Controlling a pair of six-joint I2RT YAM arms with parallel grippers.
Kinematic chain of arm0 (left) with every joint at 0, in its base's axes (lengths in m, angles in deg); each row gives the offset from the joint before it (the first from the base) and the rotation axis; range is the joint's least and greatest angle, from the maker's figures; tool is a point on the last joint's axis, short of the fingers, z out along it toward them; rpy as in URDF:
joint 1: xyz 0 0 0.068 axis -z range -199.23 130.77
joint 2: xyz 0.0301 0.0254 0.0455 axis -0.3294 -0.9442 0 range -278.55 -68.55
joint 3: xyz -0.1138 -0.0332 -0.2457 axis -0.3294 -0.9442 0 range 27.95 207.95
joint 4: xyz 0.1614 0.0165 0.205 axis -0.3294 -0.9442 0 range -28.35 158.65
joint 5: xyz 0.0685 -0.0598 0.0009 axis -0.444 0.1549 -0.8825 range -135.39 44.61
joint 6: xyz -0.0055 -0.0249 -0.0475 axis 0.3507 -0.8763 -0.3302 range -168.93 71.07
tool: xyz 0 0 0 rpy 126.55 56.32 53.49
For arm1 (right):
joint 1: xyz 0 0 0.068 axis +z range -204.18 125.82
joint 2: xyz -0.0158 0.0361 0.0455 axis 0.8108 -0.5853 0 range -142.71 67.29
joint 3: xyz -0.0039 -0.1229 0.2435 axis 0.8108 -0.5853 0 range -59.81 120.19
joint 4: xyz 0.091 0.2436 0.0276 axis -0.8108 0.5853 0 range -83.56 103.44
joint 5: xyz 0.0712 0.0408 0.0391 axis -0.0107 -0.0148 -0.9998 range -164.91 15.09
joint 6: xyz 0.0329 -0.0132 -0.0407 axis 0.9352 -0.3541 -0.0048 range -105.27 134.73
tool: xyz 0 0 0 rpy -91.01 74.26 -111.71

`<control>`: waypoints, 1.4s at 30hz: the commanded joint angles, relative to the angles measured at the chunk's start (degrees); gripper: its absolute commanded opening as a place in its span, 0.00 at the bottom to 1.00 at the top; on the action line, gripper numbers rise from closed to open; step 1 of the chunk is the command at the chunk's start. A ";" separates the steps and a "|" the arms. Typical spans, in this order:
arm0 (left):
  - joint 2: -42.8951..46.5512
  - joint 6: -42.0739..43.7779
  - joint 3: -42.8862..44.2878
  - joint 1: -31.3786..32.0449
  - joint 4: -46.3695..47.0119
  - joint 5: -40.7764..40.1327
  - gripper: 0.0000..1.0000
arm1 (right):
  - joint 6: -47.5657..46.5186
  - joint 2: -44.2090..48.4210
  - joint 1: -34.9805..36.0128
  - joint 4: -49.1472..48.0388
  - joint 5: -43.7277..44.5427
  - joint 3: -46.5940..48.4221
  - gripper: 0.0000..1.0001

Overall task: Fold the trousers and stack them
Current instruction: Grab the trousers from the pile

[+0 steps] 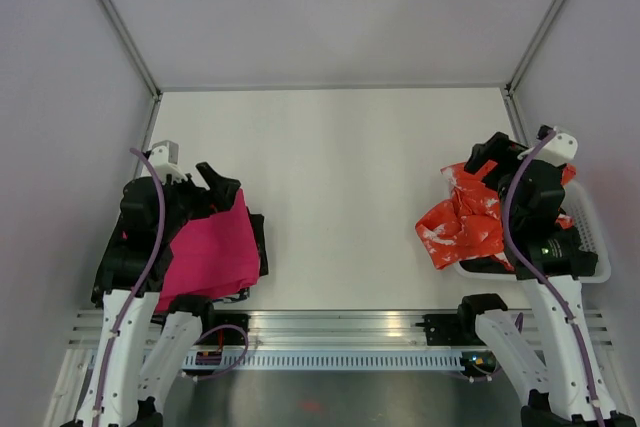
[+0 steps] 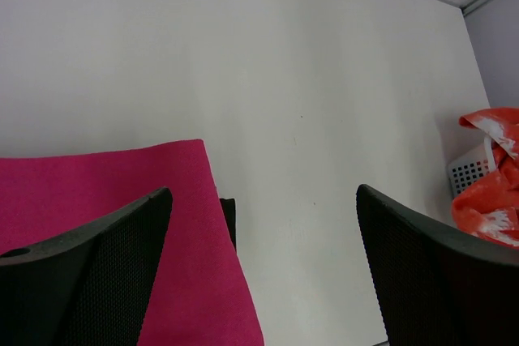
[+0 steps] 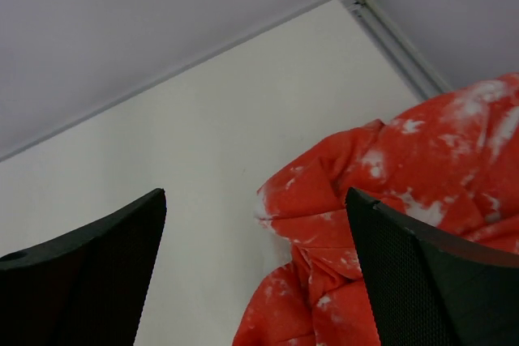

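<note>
While heaped in the basket [image 1: 595, 242], spill over its left rim onto the worktop [image 1: 340, 187]: trousers [image 1: 462, 222]. Hovers above the basket, spread wide, gripping nothing: right gripper [image 3: 255, 196]. Likewise spread, far left of the basket, over pink cloth [image 1: 210, 252]: left gripper [image 2: 259, 200].

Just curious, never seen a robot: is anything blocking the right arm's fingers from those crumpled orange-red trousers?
Nothing visible does. The right arm's open fingers hang over the crumpled orange-red, white-speckled fabric trousers, which spill from a white plastic basket.
</note>
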 commanded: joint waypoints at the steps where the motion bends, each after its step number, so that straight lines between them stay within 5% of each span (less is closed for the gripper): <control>1: 2.76 2.06 -0.82 0.87 3.43 2.37 1.00 | 3.45 1.07 -0.10 8.71 16.27 2.00 0.98; 9: 7.86 5.31 -3.89 7.81 1.94 -4.20 1.00 | 8.56 -12.01 -0.18 24.36 22.55 7.99 0.98; 21: 11.73 5.14 -6.79 15.46 2.02 -9.41 1.00 | 5.85 -16.59 -10.72 22.62 17.02 3.33 0.98; 36: 10.24 7.51 -6.97 16.34 3.08 -3.17 1.00 | -2.42 -12.72 -11.43 -12.35 4.73 -14.25 0.95; 42: 7.61 7.95 -6.80 16.34 3.08 0.61 1.00 | -2.69 -17.11 -11.52 -16.93 1.64 -14.69 0.78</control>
